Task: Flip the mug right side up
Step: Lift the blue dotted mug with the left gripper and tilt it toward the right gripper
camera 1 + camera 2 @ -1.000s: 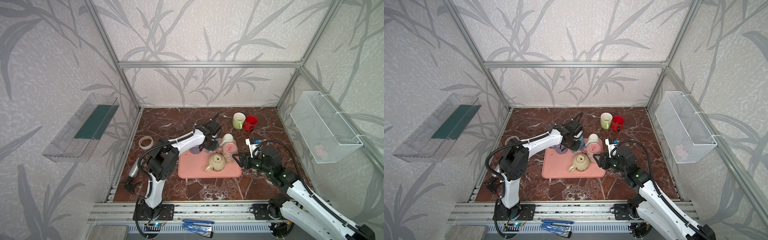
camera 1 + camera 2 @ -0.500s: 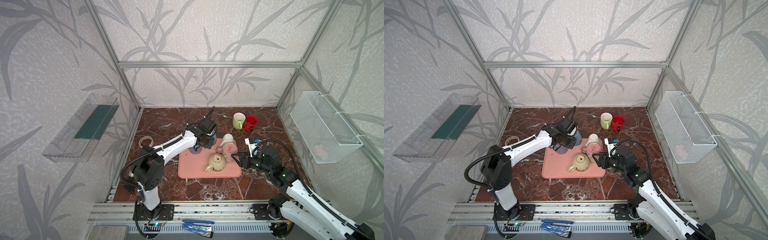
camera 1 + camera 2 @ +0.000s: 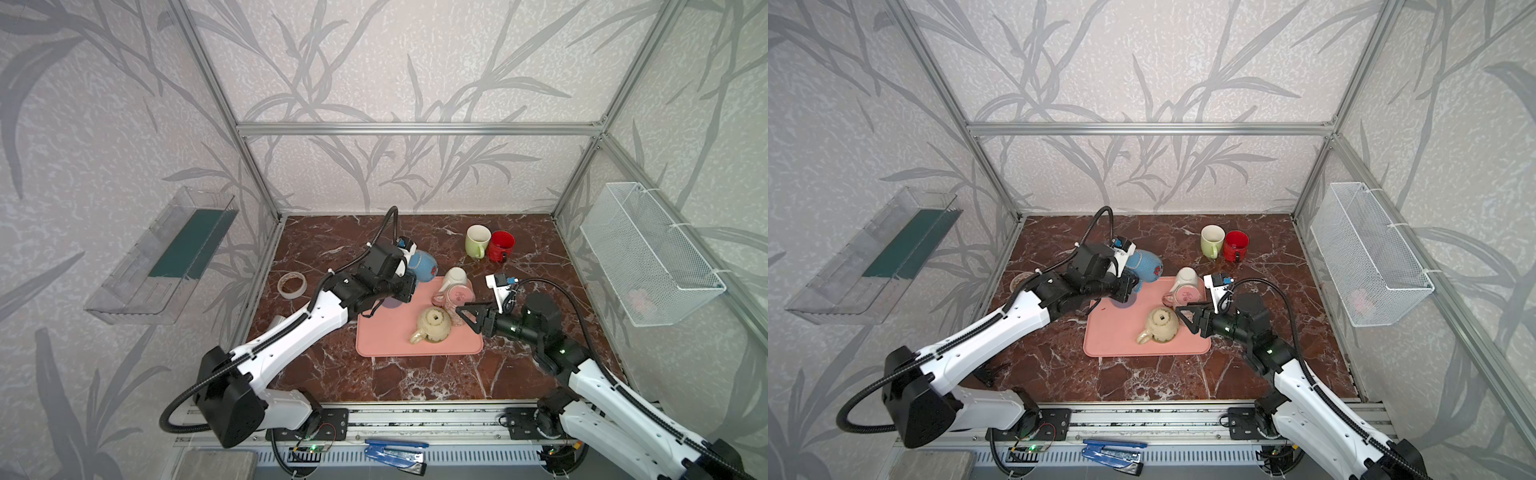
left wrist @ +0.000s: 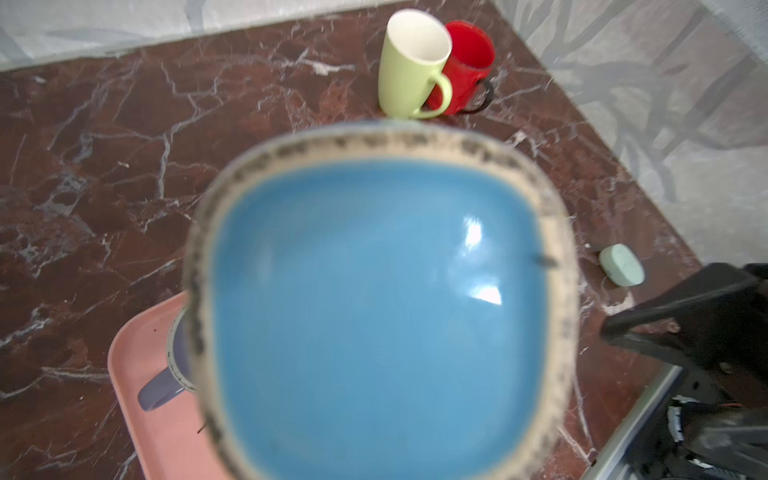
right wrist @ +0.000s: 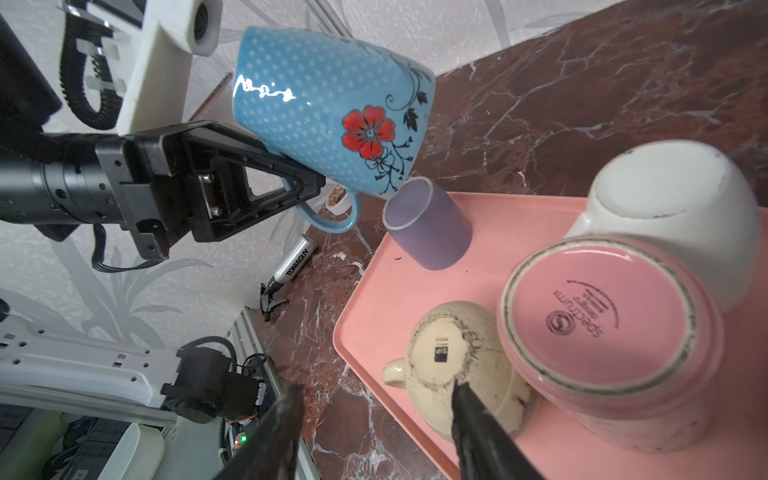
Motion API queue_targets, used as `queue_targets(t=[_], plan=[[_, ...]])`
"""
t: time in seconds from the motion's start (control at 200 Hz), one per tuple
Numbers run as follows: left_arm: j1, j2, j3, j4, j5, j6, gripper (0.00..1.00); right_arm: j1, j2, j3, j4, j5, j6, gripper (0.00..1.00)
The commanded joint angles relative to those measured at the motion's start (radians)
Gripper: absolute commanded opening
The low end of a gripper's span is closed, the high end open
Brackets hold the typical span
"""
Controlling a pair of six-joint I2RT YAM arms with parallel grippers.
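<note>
The left jaws clamp the mug (image 5: 324,112) by its handle, tilted on its side in the air, so a slip mid-turn could drop it onto the cup (image 5: 428,224) just below them; the right jaws stand apart.

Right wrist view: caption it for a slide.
Left gripper holds the blue floral mug aloft, tilted on its side.

In the left wrist view the blue mug (image 4: 374,311) is blurred and cut off by the lower edge, and most of the purple cup (image 4: 160,386) is hidden behind it. In a top view the pink object (image 3: 638,297) in the wire basket (image 3: 615,257) is too small to be identified.
</note>
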Motion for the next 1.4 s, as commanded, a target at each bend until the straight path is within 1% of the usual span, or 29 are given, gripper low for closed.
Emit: queue_targets(t=[0.0,0.04,0.055,0.175,0.305,0.59,0.79,1.06,1.235,1.395], plan=[[0.009,-0.101,-0.032,0.182,0.093,-0.050,0.00,-0.003,0.015,-0.006,0.149,-0.080,0.033,0.58],[0.013,-0.125,-0.049,0.214,0.123,-0.069,0.00,-0.004,0.024,-0.006,0.180,-0.098,0.034,0.58],[0.014,-0.134,-0.055,0.225,0.134,-0.077,0.00,-0.004,0.027,-0.005,0.192,-0.104,0.062,0.58],[0.027,-0.190,-0.106,0.330,0.225,-0.144,0.00,-0.003,0.053,0.004,0.276,-0.153,0.095,0.59],[0.044,-0.238,-0.158,0.449,0.302,-0.222,0.00,-0.003,0.080,0.021,0.373,-0.198,0.131,0.59],[0.085,-0.256,-0.251,0.720,0.430,-0.393,0.00,-0.003,0.155,0.065,0.556,-0.269,0.215,0.59],[0.100,-0.243,-0.272,0.831,0.468,-0.449,0.00,-0.003,0.243,0.120,0.714,-0.299,0.314,0.60],[0.109,-0.222,-0.256,0.885,0.492,-0.466,0.00,-0.003,0.381,0.205,0.860,-0.314,0.413,0.60],[0.112,-0.196,-0.253,0.920,0.501,-0.478,0.00,-0.003,0.439,0.260,0.885,-0.321,0.427,0.59],[0.112,-0.173,-0.243,0.947,0.510,-0.486,0.00,-0.004,0.469,0.295,0.897,-0.320,0.436,0.55]])
